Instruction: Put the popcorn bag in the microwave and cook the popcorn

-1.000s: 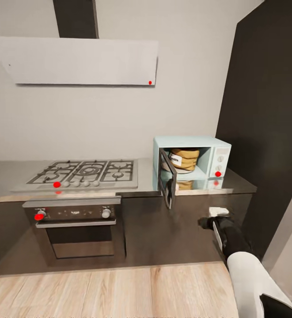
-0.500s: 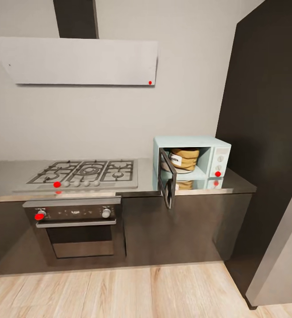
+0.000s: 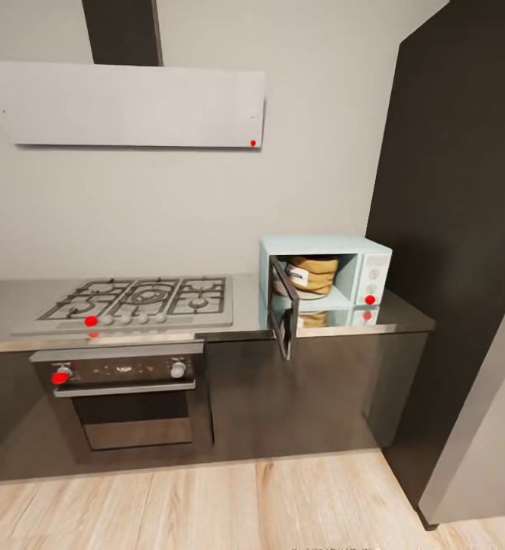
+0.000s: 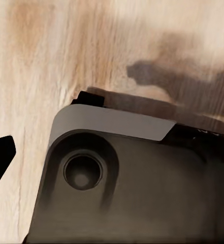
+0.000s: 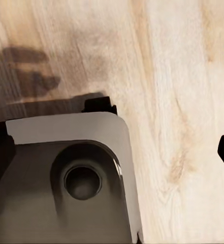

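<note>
Tool spread unreadable over wooden floor [image 4: 51,61]; head view finds popcorn bag [image 3: 312,275] inside microwave [image 3: 325,279].

We are looking at a pale grey wall [image 3: 206,206] carrying a flat grey hood [image 3: 130,103] under a dark duct [image 3: 121,30]. Below, a steel gas hob [image 3: 137,299] is sitting above a dark oven [image 3: 126,393] with a steel front, set in dark brown cabinets [image 3: 298,397]. A tall dark cabinet [image 3: 466,191] is rising at right. Light wood flooring [image 3: 206,504] is running along the bottom.
</note>
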### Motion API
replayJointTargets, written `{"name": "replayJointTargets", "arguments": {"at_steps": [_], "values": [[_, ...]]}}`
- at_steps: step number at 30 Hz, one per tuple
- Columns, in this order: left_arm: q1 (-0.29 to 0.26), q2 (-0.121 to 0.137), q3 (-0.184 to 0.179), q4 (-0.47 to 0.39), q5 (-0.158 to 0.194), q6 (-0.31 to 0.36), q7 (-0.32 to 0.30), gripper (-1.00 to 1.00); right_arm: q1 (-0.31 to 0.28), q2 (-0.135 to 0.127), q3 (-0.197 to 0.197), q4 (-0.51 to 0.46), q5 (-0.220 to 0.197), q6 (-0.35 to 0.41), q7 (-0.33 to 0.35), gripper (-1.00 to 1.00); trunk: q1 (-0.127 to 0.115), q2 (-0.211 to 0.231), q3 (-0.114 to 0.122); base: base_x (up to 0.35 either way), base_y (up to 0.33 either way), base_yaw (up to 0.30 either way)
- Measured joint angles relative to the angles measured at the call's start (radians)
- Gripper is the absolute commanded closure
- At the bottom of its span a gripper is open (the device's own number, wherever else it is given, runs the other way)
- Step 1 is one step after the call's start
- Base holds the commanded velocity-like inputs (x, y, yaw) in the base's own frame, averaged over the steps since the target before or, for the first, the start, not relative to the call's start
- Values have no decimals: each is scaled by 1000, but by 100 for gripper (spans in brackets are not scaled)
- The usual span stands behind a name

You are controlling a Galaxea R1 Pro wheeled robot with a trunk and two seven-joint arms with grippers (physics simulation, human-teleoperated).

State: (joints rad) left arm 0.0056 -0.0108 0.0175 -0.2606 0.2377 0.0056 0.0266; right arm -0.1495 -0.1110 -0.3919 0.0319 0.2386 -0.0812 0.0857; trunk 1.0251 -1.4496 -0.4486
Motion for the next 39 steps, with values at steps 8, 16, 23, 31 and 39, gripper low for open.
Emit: {"name": "replayJointTargets", "arguments": {"at_steps": [8, 16, 23, 31, 39], "values": [[0, -1, -3, 68, -1, -1, -12, -100, 0, 5, 0, 0, -19, -3, -2, -100, 0, 0, 0, 0, 0, -241], [0, -2, 1, 135, -1, -36, -13, -100, 0, 7, 0, 0, -20, -5, -2, -100, 0, 0, 0, 0, 0, -244], [0, -5, 1, 137, -1, -38, -13, -100, 0, 7, 0, 0, -20, -6, -2, -100, 0, 0, 0, 0, 0, -245], [0, -7, 2, 136, 0, -38, -13, -100, 0, 5, 3, -1, -13, -6, -1, -100, 0, 0, 0, 0, 0, -89], [0, -6, 1, 137, -1, -31, -13, -100, 0, 6, 3, -1, -12, -7, 0, -100, -1, 0, 0, 250, 0, -1]]}}
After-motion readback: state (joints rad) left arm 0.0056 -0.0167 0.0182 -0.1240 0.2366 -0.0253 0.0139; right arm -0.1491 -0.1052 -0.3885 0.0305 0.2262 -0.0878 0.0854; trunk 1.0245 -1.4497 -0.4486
